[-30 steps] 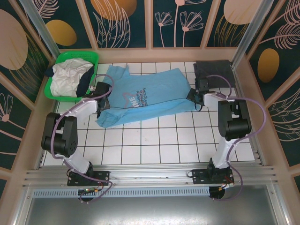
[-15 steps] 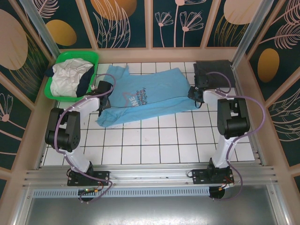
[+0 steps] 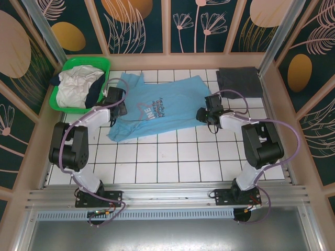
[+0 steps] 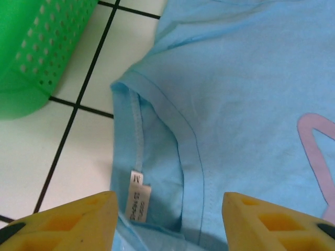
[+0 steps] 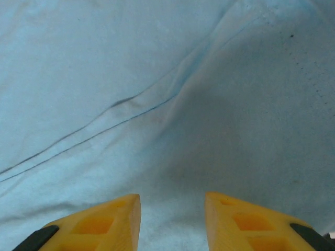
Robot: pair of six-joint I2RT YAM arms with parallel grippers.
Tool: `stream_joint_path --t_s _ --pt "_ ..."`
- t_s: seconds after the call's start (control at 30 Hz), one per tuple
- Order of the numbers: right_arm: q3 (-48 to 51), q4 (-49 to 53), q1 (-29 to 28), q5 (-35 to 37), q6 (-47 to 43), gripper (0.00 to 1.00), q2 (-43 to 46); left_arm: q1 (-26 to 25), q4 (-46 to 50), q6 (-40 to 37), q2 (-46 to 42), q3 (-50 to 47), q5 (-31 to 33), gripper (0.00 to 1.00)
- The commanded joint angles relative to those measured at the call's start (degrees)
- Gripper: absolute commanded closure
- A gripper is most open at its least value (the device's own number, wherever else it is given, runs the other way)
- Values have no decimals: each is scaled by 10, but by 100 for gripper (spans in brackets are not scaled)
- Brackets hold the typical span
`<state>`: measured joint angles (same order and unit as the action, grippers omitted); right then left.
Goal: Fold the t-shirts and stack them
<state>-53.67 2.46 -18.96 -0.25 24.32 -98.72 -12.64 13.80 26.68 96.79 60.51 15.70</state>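
light blue cotton lies spread over the far half of the white tiled table (image 3: 172,157), and that light blue t-shirt (image 3: 162,107) is what both my arms are reaching to. from above, my left gripper (image 3: 118,110) sits at the shirt's left end, by the neck and near the green basket (image 3: 78,65). my right gripper (image 3: 205,114) sits over the shirt's right end.

the overhead view is too small to tell me how my fingers stand (the wrist cameras settle that). on my left wrist the two yellow fingers (image 4: 78,219) are well apart. the collar (image 4: 157,99) and its white size label (image 4: 137,196) lie loose between them, nothing pinched. a corner of the basket sits off to the left beside the black grout lines, and a lilac edge of the chest print (image 4: 314,151) shows at the right.

on my right wrist the fingers (image 5: 104,222) are parted too, with a narrower gap. below them is plain blue cloth crossed by a long crease (image 5: 125,103), and no fold is caught between them. i cannot tell whether the tips touch the cloth.

the top camera adds the rest of the laundry. a dark grey t-shirt (image 3: 238,81) lies flat in the far right corner, apart from the blue one. a white t-shirt (image 3: 73,86) and a navy t-shirt (image 3: 93,95) are bundled in the basket.
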Motion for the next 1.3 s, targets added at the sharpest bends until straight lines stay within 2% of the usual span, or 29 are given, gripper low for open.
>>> stream_joint_path --t_s 0.0,0.2,0.43,0.53,0.67,0.8,0.87,0.97,1.07,1.27 --pt "-14 -13 11 3 -1 65 -31 3 -33 26 -56 -67 -10 42" --pt "11 3 16 31 8 67 -41 3 -68 48 -162 -179 -45 41" --pt "74 0 23 39 60 69 -15 3 -97 60 -212 -226 -116 43" --pt "111 -3 28 28 85 71 20 2 -100 63 -225 -244 -108 40" --pt "165 -6 24 14 115 71 68 3 -95 56 -195 -232 -94 39" --pt "219 0 21 14 137 70 130 3 -103 50 -168 -211 -125 40" --pt "219 20 21 16 134 69 151 -7 -113 31 -160 -202 -153 46" --pt "202 33 23 29 124 68 172 -52 -87 16 -131 -161 -133 45" --pt "177 39 24 29 113 67 171 -65 -86 13 -97 -141 -155 45" --pt "163 32 24 36 96 67 153 -97 -58 1 -30 -100 -160 47"
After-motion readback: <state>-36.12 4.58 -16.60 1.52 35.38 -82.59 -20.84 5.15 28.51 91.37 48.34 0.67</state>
